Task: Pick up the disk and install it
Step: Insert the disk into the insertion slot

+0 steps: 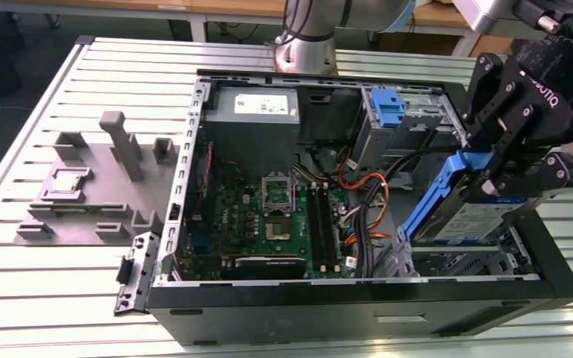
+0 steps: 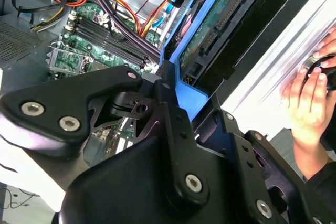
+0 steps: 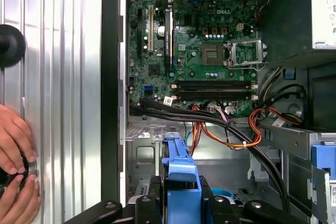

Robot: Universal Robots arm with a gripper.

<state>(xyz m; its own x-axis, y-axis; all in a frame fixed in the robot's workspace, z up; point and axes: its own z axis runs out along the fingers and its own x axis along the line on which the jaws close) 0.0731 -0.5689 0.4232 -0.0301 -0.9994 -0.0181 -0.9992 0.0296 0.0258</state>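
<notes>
The tool [image 1: 494, 173] clenches the disk [image 1: 468, 218], tilted over the drive bay [image 1: 458, 261] at four o'clock of the computer case [image 1: 366, 302] in the exterior view, likely to line up its rails.

A printed label marks the disk [image 1: 465, 221], white lettering the motherboard [image 3: 210, 35].

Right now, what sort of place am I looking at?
Probably a robotics lab bench for PC assembly: an open computer case sits on a slotted metal table, and a robot arm whose hand grips the disk.
</notes>
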